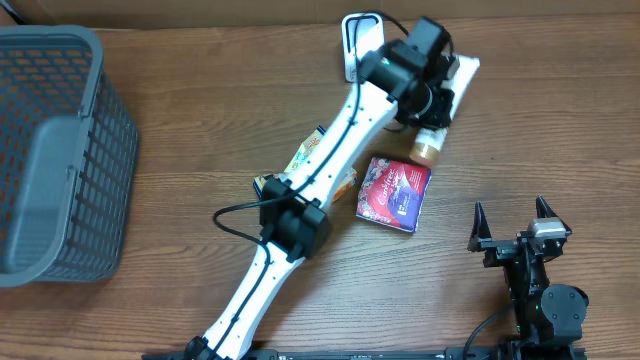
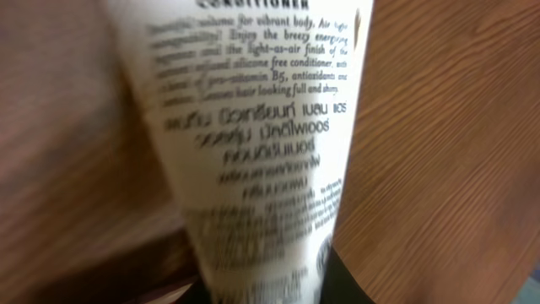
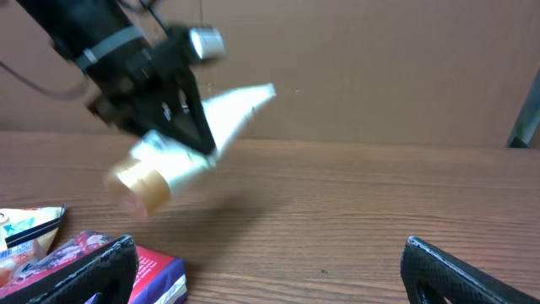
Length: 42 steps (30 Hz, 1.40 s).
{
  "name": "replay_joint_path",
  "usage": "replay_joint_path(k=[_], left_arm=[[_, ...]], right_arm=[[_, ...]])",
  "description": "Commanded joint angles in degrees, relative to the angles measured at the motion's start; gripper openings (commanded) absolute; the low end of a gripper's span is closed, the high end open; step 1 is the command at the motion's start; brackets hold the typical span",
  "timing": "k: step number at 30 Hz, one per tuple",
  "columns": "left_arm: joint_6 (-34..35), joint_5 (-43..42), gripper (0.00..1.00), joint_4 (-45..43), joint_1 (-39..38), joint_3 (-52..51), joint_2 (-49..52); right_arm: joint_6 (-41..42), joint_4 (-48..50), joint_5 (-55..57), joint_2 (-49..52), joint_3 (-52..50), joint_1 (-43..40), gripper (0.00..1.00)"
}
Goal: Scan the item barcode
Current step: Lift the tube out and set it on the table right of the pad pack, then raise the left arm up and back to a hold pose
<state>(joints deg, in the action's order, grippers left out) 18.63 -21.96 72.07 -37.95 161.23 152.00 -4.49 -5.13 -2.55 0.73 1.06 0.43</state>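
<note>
1. A brown wood-grain bench (image 1: 200, 60) fills the overhead view. The right wrist view shows a plain tan wall (image 3: 380, 67) behind it.
2. The left arm reaches across to the far right part of the bench. The left gripper (image 1: 440, 103) has its jaws clenched on a white conditioner tube (image 1: 463, 74), which appears lifted off the bench. The tube's tan cap (image 1: 427, 148) points toward the robot, and its flat crimped end points away.
3. The left wrist view shows the tube's printed side close up and blurred. No barcode can be made out there.
4. The tube looks light, smooth and soft-walled. It would likely dent under a hard squeeze and could slip or swivel. The firmer shoulder near the cap seems the safest hold, since it leaves the print uncovered.
5. The right gripper (image 1: 511, 212) sits at the near right of the bench with its jaws released wide, grasping nothing.
6. A red packet (image 1: 393, 192) lies near the cap. A snack packet (image 1: 303, 158) lies partly under the left arm. A grey basket (image 1: 110, 120) stands far left, well apart.
7. A white-framed device (image 1: 350, 40) sits at the far edge beside the left arm. It may be the scanner, but I cannot tell.
8. Seen from above, the left arm covers part of the tube. If the tube were lowered, it could knock the red packet.
</note>
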Motion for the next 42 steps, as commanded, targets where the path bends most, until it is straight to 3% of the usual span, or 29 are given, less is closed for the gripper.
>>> replay_joint_path(k=[1, 15, 20, 25, 29, 32, 38, 39, 42], left_arm=[[3.9, -5.0, 0.15, -0.9, -1.4, 0.7, 0.6], [3.7, -9.6, 0.22, 0.2, -2.1, 1.4, 0.8], [3.6, -13.4, 0.32, 1.8, 1.0, 4.3, -1.1], [1.7, -9.4, 0.45, 8.0, 5.1, 9.2, -5.2], [-0.5, 0.4, 0.70, 15.1, 7.5, 12.3, -11.6], [-1.0, 7.1, 0.82, 18.2, 8.5, 12.3, -16.6], [-1.1, 13.6, 0.94, 24.7, 11.1, 12.3, -24.8], [-2.5, 13.0, 1.00, 24.7, 11.8, 12.1, -26.0], [-4.6, 9.6, 1.00, 24.7, 13.1, 12.1, -29.3]], right_arm=[[0.0, 0.4, 0.4, -0.6, -0.6, 0.3, 1.00], [0.0, 0.4, 0.3, -0.6, -0.6, 0.3, 1.00], [0.0, 0.4, 0.3, -0.6, -0.6, 0.3, 1.00], [0.0, 0.4, 0.4, -0.6, -0.6, 0.3, 1.00], [0.0, 0.4, 0.4, -0.6, -0.6, 0.3, 1.00], [0.0, 0.4, 0.4, -0.6, -0.6, 0.3, 1.00], [0.0, 0.4, 0.4, -0.6, -0.6, 0.3, 1.00], [0.0, 0.4, 0.4, -0.6, -0.6, 0.3, 1.00], [0.0, 0.4, 0.4, -0.6, -0.6, 0.3, 1.00]])
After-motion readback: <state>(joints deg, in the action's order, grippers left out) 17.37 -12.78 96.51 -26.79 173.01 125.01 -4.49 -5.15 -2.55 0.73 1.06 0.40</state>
